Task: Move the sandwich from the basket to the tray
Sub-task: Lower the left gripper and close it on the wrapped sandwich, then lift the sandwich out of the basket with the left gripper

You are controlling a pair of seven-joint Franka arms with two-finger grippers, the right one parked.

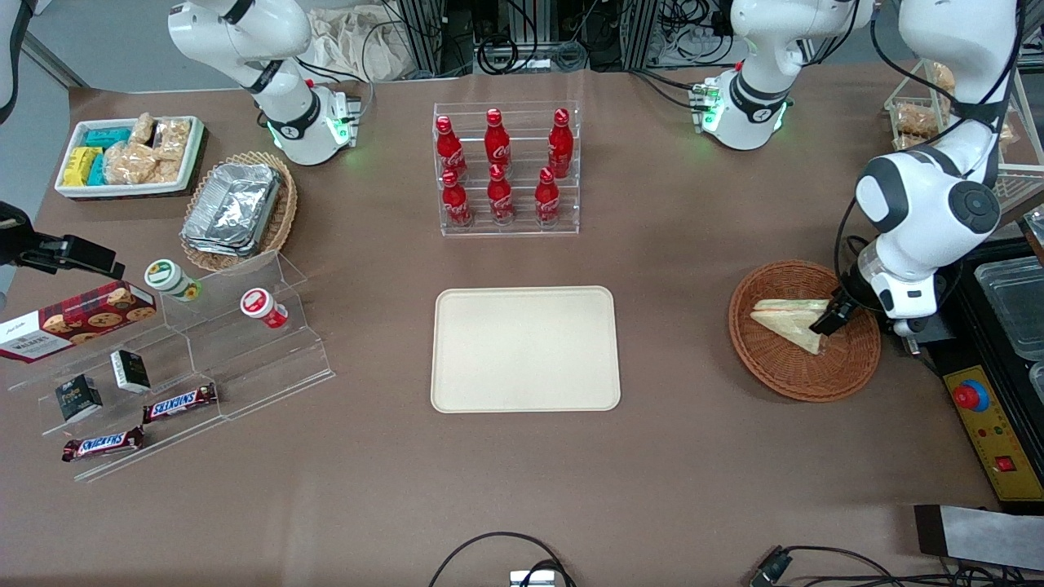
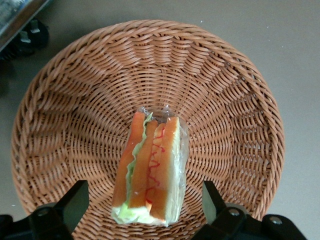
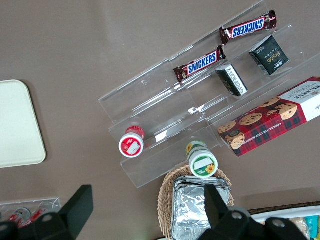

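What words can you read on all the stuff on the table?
"SNICKERS": on both chocolate bars.
"Coca-Cola" script: on the red bottles, barely legible.
"WALKERS": on the cookie box, blurry.
Small dark boxes: too blurred.
Sandwich in the basket, under the open end effector: no words.

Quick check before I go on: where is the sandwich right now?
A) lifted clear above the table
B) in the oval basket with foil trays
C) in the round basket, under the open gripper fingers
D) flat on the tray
C: the sandwich lies in the round basket, with the gripper open above it; the tray holds nothing.
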